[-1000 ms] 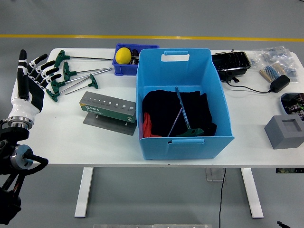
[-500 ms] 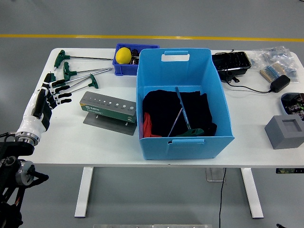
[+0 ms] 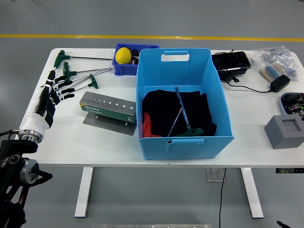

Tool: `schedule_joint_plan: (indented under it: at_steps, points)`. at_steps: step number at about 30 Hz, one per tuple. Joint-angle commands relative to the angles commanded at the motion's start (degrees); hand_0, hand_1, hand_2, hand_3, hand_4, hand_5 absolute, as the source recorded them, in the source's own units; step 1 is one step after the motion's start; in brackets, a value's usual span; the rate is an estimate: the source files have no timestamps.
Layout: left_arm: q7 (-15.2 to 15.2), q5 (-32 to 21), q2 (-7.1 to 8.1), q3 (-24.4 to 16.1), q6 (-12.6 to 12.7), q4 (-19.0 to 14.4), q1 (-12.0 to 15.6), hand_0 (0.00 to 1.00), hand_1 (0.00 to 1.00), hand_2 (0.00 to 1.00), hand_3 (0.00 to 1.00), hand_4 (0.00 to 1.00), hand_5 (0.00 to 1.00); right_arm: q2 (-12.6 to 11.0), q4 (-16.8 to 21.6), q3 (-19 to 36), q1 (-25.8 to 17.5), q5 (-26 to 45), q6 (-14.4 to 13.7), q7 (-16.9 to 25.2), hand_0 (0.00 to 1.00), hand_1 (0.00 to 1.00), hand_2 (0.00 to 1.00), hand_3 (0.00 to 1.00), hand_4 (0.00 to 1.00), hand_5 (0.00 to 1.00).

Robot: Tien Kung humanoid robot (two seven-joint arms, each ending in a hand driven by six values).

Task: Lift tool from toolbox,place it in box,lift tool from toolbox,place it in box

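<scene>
Table (image 3: 66, 133), white, seen from the head camera looking down over it. At its left centre sits a green toolbox (image 3: 108, 108) on a grey metal base; white lettering on its front face looks like a brand name but is too small to read for certain. A row of pale round holes runs along its top.

A large blue box (image 3: 183, 102) stands upright in the middle of the table. Inside it lie black cloth (image 3: 161, 111), a strip of red at the lower left, and a green-handled T-wrench (image 3: 183, 124) resting on the cloth with its metal shaft pointing toward the far wall.

Behind the blue box's left corner is a small blue bin (image 3: 124, 67) holding a yellow ball (image 3: 123, 55).

Several more green-handled wrenches (image 3: 78, 78) lie loose on the table's far left, beside the toolbox.

The left hand (image 3: 53, 92), white with black fingers, is at the table's left edge just beside those wrenches, fingers spread and pointing toward them, holding nothing.

On the right side sit a black tray (image 3: 231, 61), a grey block (image 3: 285, 131), a brush (image 3: 272, 72) and a black adapter (image 3: 279, 83) with its cable.
</scene>
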Motion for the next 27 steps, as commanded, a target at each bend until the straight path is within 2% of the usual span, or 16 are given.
schedule_joint_plan:
  at_steps: [2, 3, 8, 9, 14, 15, 20, 21, 27]
  points:
    - [-0.8, -0.2, -0.09, 0.0, 0.6, 0.2, 0.0, 0.611, 0.686, 0.740, 0.717, 0.874, 0.884, 0.0, 0.0, -0.1, 0.1, 0.1, 0.0, 0.0, 0.619, 0.600, 0.670, 0.562, 0.818, 0.682]
    - [-1.1, -0.3, -0.13, 0.1, 0.8, 0.3, -0.1, 0.760, 0.823, 0.861, 0.789, 0.877, 0.888, -0.1, 0.0, -0.2, 0.2, 0.2, 0.0, 0.1, 0.619, 0.600, 0.669, 0.562, 0.818, 0.684]
    - [-2.3, -0.5, -0.09, 0.2, 1.3, 0.7, -0.1, 0.760, 0.823, 0.861, 0.789, 0.877, 0.888, -0.1, 0.0, -0.5, 0.3, 0.8, -0.1, 0.3, 0.619, 0.600, 0.669, 0.562, 0.818, 0.684]
    - [-2.6, -0.6, -0.11, 0.2, 1.3, 0.8, -0.2, 0.856, 0.942, 0.957, 0.831, 0.887, 0.901, -0.1, 0.0, -0.6, 0.4, 0.9, -0.1, 0.3, 0.619, 0.600, 0.670, 0.562, 0.817, 0.682]
    - [-3.4, -1.2, -0.23, 0.4, 1.3, 1.0, -0.4, 0.856, 0.942, 0.957, 0.831, 0.887, 0.901, -0.2, 0.0, -0.8, 0.6, 1.1, -0.1, 0.4, 0.619, 0.600, 0.670, 0.562, 0.817, 0.682]
    - [-3.4, -1.2, -0.25, 0.4, 1.3, 1.0, -0.4, 0.882, 0.970, 0.998, 0.890, 0.888, 0.906, -0.2, 0.0, -0.9, 0.6, 1.2, -0.1, 0.4, 0.618, 0.600, 0.671, 0.562, 0.817, 0.682]
    - [-4.2, -1.6, -0.30, 0.5, 1.5, 1.2, -0.5, 0.882, 0.970, 0.998, 0.890, 0.888, 0.906, -0.3, 0.0, -1.1, 0.7, 1.5, -0.1, 0.4, 0.618, 0.600, 0.671, 0.562, 0.817, 0.682]
    - [-4.4, -1.6, -0.31, 0.4, 1.5, 1.2, -0.5, 0.958, 0.998, 0.998, 0.953, 0.902, 0.920, -0.3, 0.0, -1.1, 0.7, 1.5, -0.1, 0.4, 0.618, 0.598, 0.669, 0.561, 0.817, 0.682]
    - [-4.9, -2.2, -0.26, 0.6, 1.3, 1.3, -0.7, 0.973, 0.998, 0.998, 0.966, 0.904, 0.927, -0.3, 0.0, -1.1, 0.8, 1.6, -0.1, 0.4, 0.619, 0.599, 0.670, 0.561, 0.817, 0.682]
